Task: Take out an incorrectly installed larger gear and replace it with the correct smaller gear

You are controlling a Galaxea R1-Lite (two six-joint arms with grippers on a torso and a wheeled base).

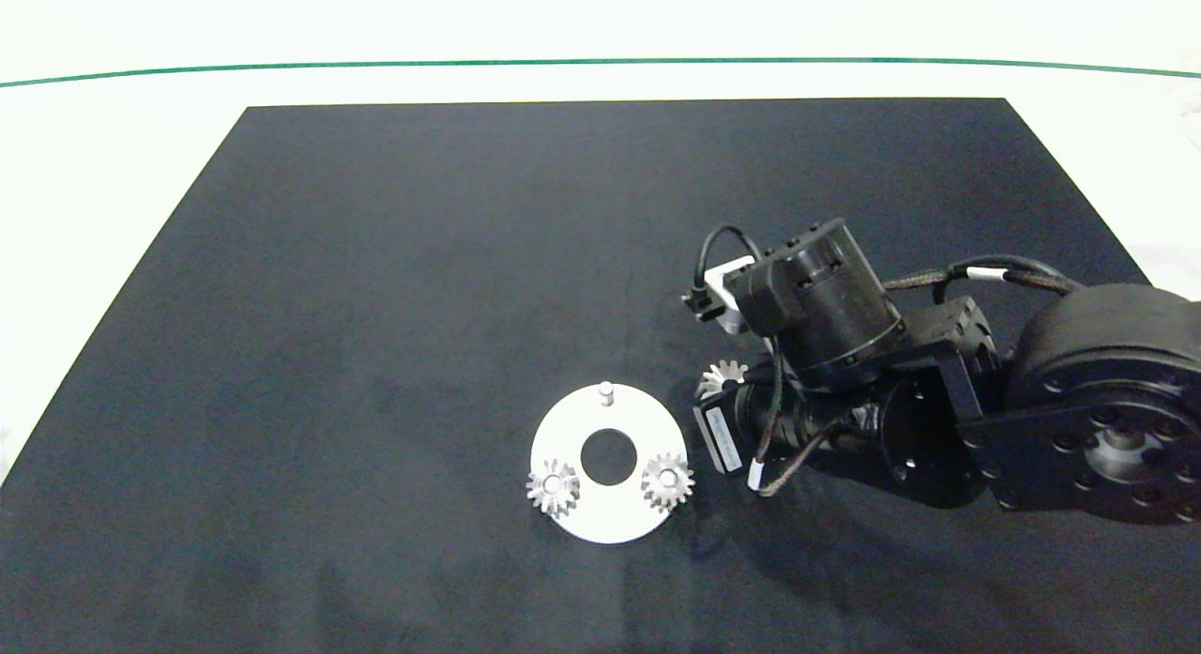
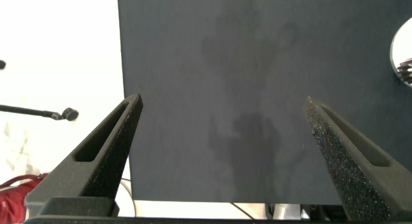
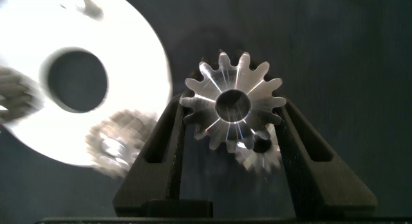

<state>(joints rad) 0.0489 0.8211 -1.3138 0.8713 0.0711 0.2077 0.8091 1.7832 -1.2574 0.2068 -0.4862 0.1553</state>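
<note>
Clearly the right tool point(image 3: 233, 124) is pinching the larger gear point(image 3: 232, 106) just beside the white disc point(image 1: 563, 424), whose 1 bare peg point(image 1: 606, 392) waits — 2 gears point(image 1: 554, 486) sit on the others. Risk: a tilted gear could miss the peg or jam on it. The left tool point(image 2: 222, 130) hangs spread over the desk point(image 2: 257, 69).

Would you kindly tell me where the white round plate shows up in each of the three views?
Head view: the white round plate lies low and central on the black mat, beside the right arm.
Left wrist view: only a sliver of its rim shows, beyond the open left gripper.
Right wrist view: it looms large beside the right gripper, which is shut on the larger gear.
Shared landmark: the black mat under it.
</note>
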